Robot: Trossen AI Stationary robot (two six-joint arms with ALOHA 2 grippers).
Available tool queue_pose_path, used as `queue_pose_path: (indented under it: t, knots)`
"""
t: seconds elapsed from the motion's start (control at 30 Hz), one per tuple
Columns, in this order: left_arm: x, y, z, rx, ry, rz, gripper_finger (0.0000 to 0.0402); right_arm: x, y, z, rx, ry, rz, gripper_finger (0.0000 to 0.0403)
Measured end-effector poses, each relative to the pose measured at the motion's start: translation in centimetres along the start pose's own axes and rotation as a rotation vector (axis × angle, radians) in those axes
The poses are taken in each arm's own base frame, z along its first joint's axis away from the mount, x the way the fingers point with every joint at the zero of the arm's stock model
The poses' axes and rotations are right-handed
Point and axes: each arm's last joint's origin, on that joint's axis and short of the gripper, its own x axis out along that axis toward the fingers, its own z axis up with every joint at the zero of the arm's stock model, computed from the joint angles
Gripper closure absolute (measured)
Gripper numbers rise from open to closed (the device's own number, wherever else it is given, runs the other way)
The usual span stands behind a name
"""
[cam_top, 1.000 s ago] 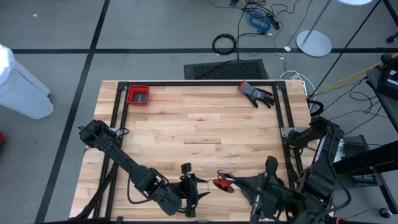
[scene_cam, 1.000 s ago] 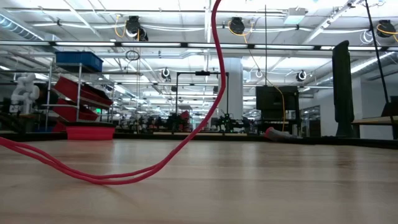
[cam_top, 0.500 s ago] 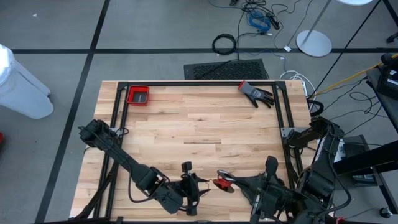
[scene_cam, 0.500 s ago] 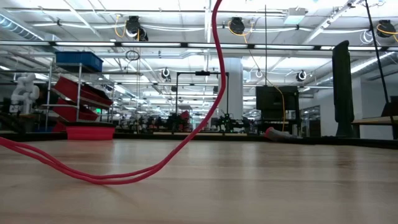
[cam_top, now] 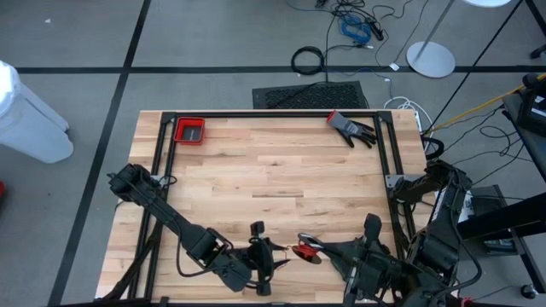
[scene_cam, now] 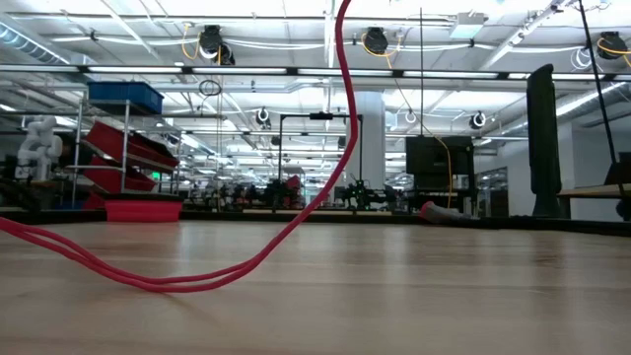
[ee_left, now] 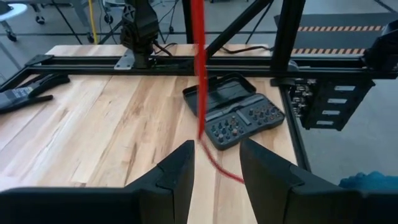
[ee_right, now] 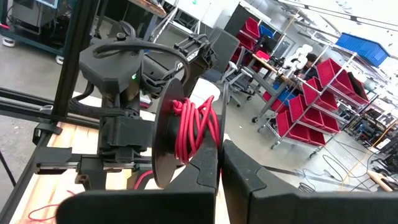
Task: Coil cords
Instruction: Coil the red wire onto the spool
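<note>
**A:** How would you have judged the red cord [ee_left: 198,68] for handling?

**B:** You had a very thin, limp line there, light enough to hang straight under its own weight and to sag into loose loops on the table [cam_top: 281,162], as the low view showed. I'd guess it was easy to snag or let slip, so you would have done best to take hold close to where it hung taut, not in the slack loops.

**A:** And where was it relative to your grippers?

**B:** Your right gripper [ee_right: 219,163], near the table's front edge, was pressed together on the black disc [ee_right: 166,140], gripping its rim with the red turns already wound beside it. From there the cord ran on to your left gripper [ee_left: 216,163], just beside it on the same front edge. In the left wrist view the strand hung in front of that gripper and trailed down toward the gap between its fingers [ee_left: 180,171], which stood partly spread. Whether they touched the strand, I couldn't tell.

**A:** Anything lying close by?

**B:** A dark case [ee_left: 233,109] rested on the wood beyond the strand.
</note>
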Motion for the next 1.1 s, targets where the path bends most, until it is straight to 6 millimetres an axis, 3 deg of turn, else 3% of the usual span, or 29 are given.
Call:
queue_pose_path:
  t: [0.37,0.73,1.1]
  knots:
    - [0.0,0.0,0.0,0.0,0.0,0.0,0.0278,0.0,0.0,0.0,0.0,0.0,0.0,0.0403]
    - [0.0,0.03,-0.1,0.015,0.008,0.003,0.0391,0.0,0.0,0.0,0.0,0.0,0.0,0.0403]
    - [0.09,0.33,0.01,0.015,-0.008,0.059,0.0399,0.18,-0.07,0.07,0.041,0.0,-0.007,0.0403]
